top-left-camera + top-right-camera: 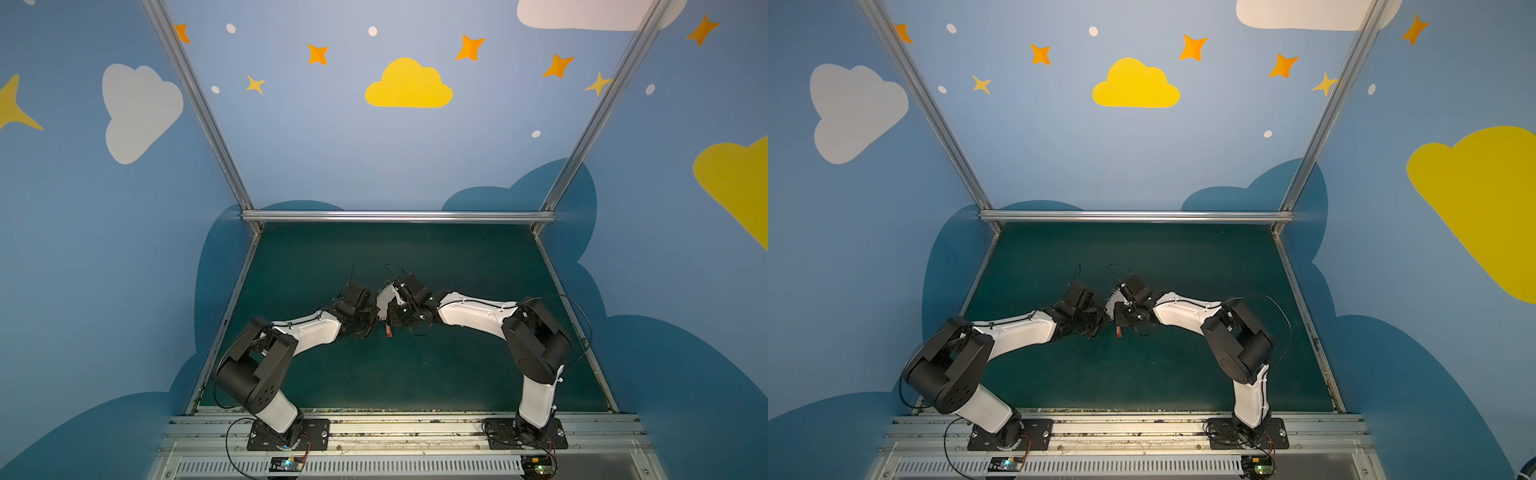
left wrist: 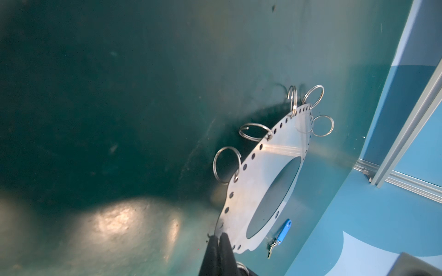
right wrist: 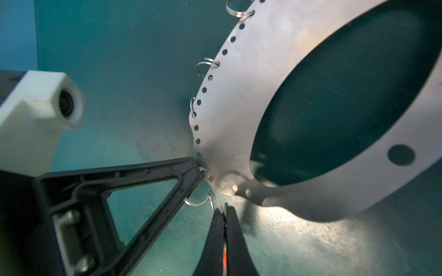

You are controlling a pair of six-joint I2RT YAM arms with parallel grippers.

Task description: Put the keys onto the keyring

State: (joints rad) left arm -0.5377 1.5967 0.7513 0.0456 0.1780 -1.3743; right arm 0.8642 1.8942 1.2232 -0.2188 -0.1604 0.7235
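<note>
Our left claw tight on keyring rim, right claw tight on red key, tips at a ring.

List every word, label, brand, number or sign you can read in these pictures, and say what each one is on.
No readable text anywhere.
Keyring: bare metal, no marking.
Key with blue tag: no print visible on the tag.
Key with red-orange tag: too small to tell.
Circuit boards: too small to read.
Walls: only painted clouds, stars and dots, no lettering.
</note>
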